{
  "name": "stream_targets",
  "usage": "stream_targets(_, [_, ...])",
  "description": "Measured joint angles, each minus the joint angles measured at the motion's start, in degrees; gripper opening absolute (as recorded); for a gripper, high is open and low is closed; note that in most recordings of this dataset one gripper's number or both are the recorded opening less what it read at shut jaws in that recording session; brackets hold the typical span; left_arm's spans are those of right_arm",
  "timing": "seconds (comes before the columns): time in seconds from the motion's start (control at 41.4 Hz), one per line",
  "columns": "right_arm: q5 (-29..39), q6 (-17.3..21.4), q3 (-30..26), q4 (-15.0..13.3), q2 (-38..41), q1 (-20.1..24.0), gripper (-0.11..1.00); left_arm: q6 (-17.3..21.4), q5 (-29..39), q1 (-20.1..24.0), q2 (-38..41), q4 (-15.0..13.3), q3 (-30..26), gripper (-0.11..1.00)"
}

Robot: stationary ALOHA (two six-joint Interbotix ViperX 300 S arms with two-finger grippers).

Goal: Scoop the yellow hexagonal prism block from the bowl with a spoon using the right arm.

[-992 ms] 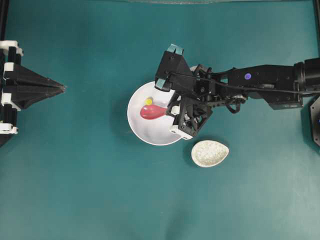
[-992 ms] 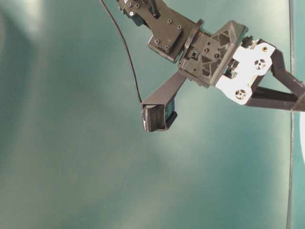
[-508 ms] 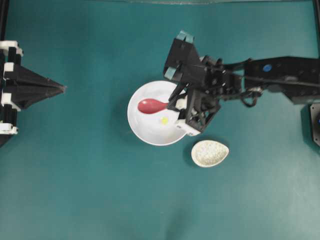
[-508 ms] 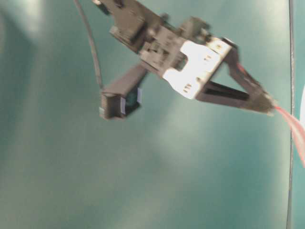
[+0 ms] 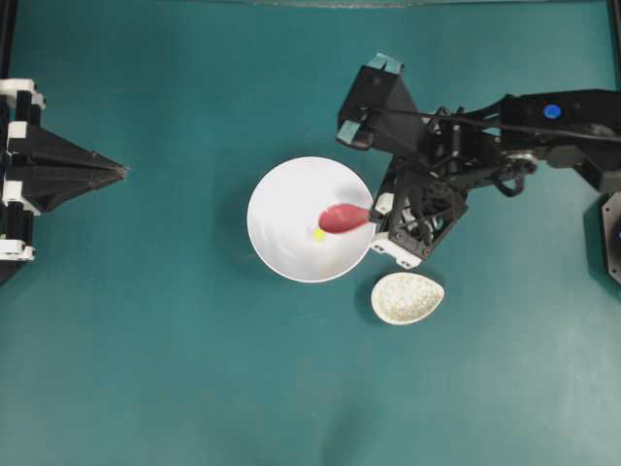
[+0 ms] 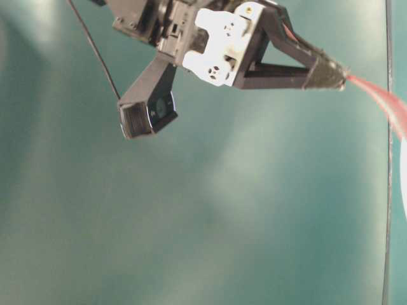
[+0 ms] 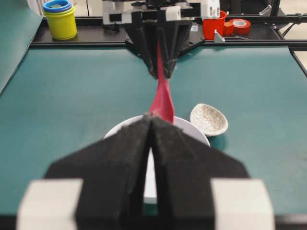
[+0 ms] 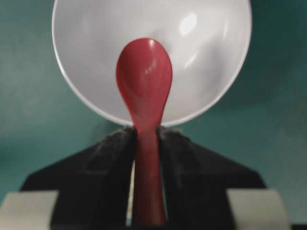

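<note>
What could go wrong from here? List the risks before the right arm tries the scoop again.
1. The yellow hexagonal prism block lies loose on the bowl floor beside the spoon, not in it; being tiny, it may skid away from the scoop.
2. The right gripper pinches the handle partway along, so the spoon could pivot when pressed.
3. Pushing against the bowl wall might shove the bowl toward the speckled spoon rest.

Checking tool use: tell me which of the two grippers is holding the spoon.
The right gripper, over the edge of the white bowl, is clamped on the red spoon by its handle. The left gripper sits shut and empty, away from the bowl.
</note>
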Motion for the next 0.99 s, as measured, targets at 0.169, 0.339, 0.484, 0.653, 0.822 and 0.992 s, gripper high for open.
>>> stream_targets(0.169, [6.4,-0.1,-4.7,1.6,3.8,0.0,0.22,0.0,0.0,0.0,0.0,0.0,0.0,0.01])
stream_targets(0.339, [12.7,-0.1,-9.2,2.0,6.9,-0.1,0.22,0.0,0.0,0.0,0.0,0.0,0.0,0.01])
stream_targets(0.484, [15.4,-0.1,-11.3,2.0,9.0,-0.1,0.23,0.0,0.0,0.0,0.0,0.0,0.0,0.01])
stream_targets(0.653, [15.8,-0.1,-11.7,2.0,10.9,-0.1,0.22,0.0,0.0,0.0,0.0,0.0,0.0,0.01])
stream_targets(0.822, [14.6,-0.1,-11.7,2.0,12.1,-0.1,0.22,0.0,0.0,0.0,0.0,0.0,0.0,0.01])
stream_targets(0.992, [12.5,-0.1,-11.7,2.0,12.9,-0.1,0.22,0.0,0.0,0.0,0.0,0.0,0.0,0.01])
